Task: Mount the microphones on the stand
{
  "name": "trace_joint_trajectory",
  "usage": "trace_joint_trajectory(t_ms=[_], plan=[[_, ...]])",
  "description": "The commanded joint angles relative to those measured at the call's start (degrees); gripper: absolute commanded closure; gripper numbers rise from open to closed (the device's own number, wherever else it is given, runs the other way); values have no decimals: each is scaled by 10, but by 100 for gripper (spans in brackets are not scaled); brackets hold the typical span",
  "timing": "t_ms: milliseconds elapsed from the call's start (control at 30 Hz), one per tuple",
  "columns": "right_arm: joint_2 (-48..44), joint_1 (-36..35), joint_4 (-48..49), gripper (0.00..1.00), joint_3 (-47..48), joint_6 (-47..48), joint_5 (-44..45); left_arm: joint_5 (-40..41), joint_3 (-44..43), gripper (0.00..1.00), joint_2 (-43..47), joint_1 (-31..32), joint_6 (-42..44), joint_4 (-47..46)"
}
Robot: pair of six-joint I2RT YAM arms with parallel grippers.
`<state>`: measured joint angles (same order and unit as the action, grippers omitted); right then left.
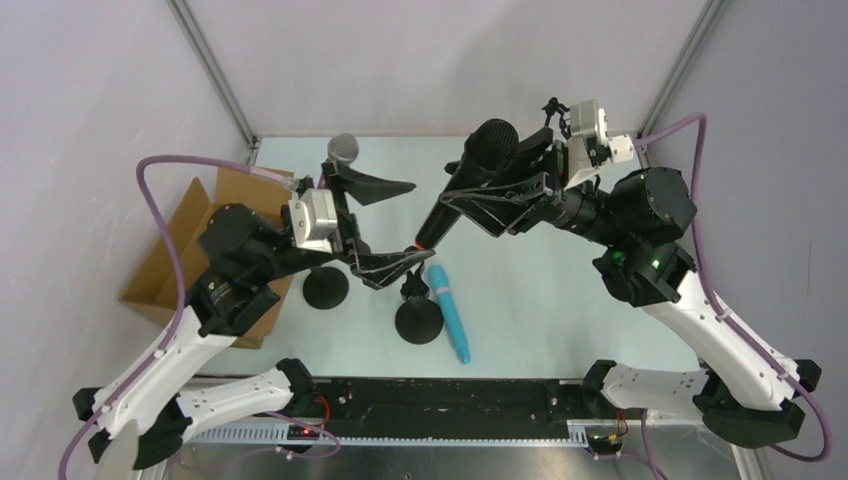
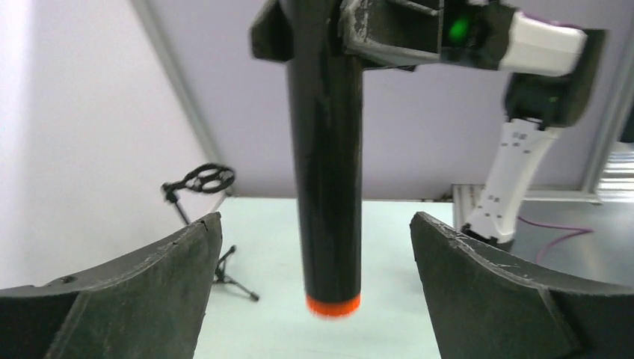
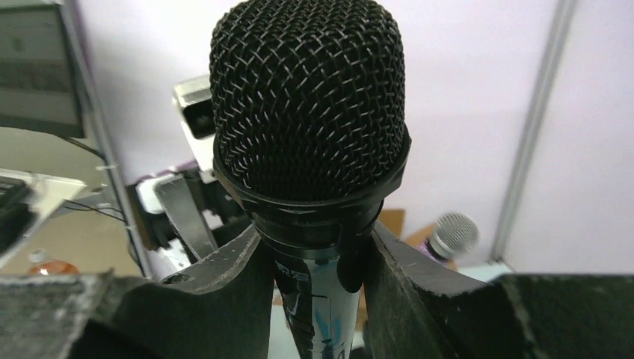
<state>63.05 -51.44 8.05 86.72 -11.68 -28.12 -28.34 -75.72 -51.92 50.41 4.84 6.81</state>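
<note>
Where lavender walls (image 1: 420, 60) meet, mint table (image 1: 580, 300), blue microphone (image 1: 450, 312).

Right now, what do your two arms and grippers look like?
Both arms have white shells with black joints: left arm, right arm. A purple cable runs along each. The left gripper and right gripper have black, scuffed, wedge-shaped fingers. A green light glows on the right arm.

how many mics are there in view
3. The black microphone is gripped in the right gripper, raised; the light blue microphone lies on the table near the front; the silver-headed microphone is at the back, body mostly hidden by the left gripper.
</note>
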Motion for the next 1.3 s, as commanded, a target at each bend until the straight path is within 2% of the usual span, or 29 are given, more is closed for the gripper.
trace_joint_trajectory(t_ms=[0, 100, 233, 367, 467, 700, 1000, 1100, 1267], plan=[[-58, 16, -69, 100, -24, 50, 85, 124, 73, 0, 59, 3, 21, 12], [-86, 26, -130, 100, -53, 75, 147, 188, 170, 0, 112, 3, 15, 36], [-138, 34, -187, 100, -121, 72, 195, 246, 254, 0, 164, 2, -30, 57], [-172, 36, -221, 100, -237, 49, 230, 223, 296, 0, 193, 2, -27, 74], [-183, 35, -224, 100, -292, 15, 240, 198, 309, 0, 183, 2, -69, 96], [-175, 4, -143, 100, -403, -53, 236, 194, 341, 0, 119, 2, -144, 94], [-90, -25, -46, 100, -432, -81, 239, 213, 350, 0, 89, 1, -145, -6], [-92, -29, -5, 100, -451, -104, 252, 227, 345, 0, 69, 2, -163, -26], [-94, -43, 28, 100, -477, -123, 260, 207, 338, 0, 54, 1, -182, -35]])
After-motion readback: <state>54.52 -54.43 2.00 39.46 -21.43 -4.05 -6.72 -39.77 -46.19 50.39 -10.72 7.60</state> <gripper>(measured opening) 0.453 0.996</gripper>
